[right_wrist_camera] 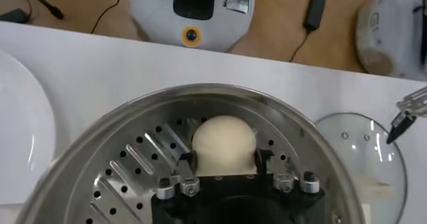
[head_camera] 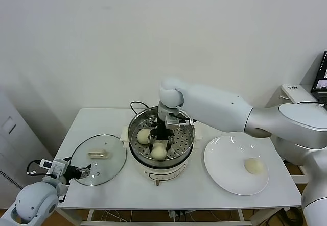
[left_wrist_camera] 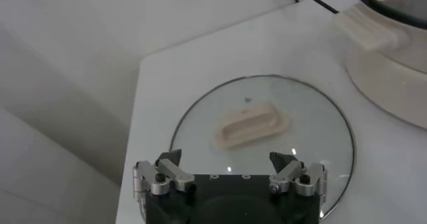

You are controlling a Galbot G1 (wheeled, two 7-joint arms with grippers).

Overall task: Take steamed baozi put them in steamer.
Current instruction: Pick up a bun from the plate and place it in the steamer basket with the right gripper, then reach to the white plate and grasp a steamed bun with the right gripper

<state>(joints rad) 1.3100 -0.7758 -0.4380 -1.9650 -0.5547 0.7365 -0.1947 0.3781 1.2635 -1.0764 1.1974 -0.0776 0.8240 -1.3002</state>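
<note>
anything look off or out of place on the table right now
Nothing stands out. Two baozi sit on the tray in the steamer, one baozi lies on the plate, and the glass lid lies flat beside the steamer. Nothing spilled or tipped.

The head view looks forward and down from above on the whole counter point(head_camera: 127, 190). The left wrist view looks close over the left claw point(left_wrist_camera: 230, 167) at the glass lid point(left_wrist_camera: 320, 129). The right wrist view peers close into the steamer point(right_wrist_camera: 120, 122); all three views share lid and steamer.
</note>
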